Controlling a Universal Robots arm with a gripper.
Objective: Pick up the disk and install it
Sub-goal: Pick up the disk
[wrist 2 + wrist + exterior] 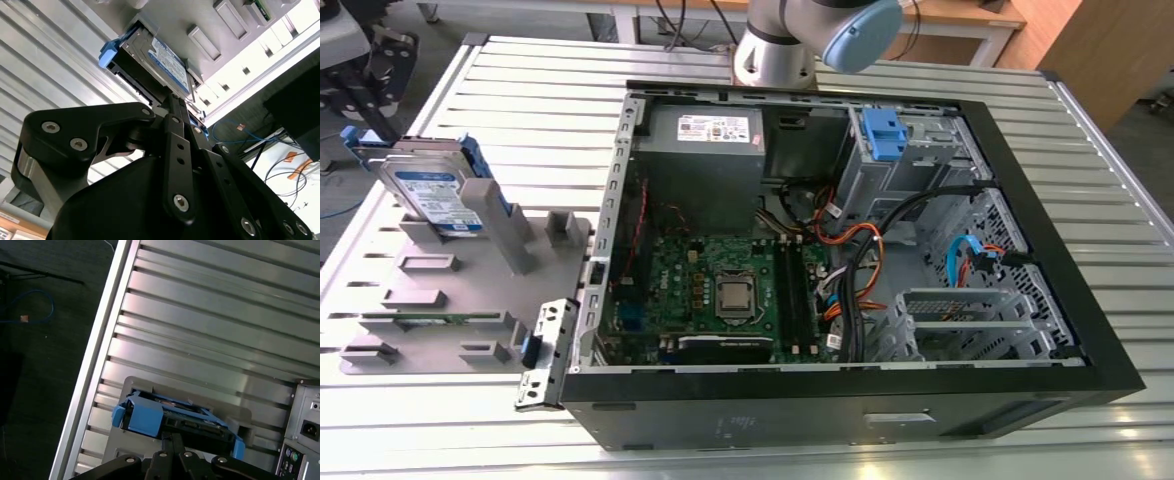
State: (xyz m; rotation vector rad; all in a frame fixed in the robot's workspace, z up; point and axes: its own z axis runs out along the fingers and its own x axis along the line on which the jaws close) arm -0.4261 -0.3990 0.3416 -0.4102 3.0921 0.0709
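Reaching the disk's connector end in both wrist views, the gripper (173, 98) (171, 438) has its black fingers drawn close together. Their tips end against the dark end of the disk (166, 59) (176, 416), and whether they nip any part of it I cannot tell.

In the exterior view the disk (432, 196) stands on edge, tilted, in a grey holder plate (448, 292) at the exterior view's left. Its blue-and-white label faces outward and a blue side rail (472, 158) runs down its right-hand edge. It leans against a grey upright block (503, 222). A shorter grey post (560, 228) and a loose metal bracket (540, 350) stand between the holder and the open computer case (854, 405).

Inside the case lie the grey power-supply box (707, 140), the green motherboard (720, 285), a tangle of black and orange cables (867, 245) and a metal drive cage with a blue latch (881, 135). Everything rests on a slatted aluminium table (520, 90), and the arm (787, 40) rises at its far side.
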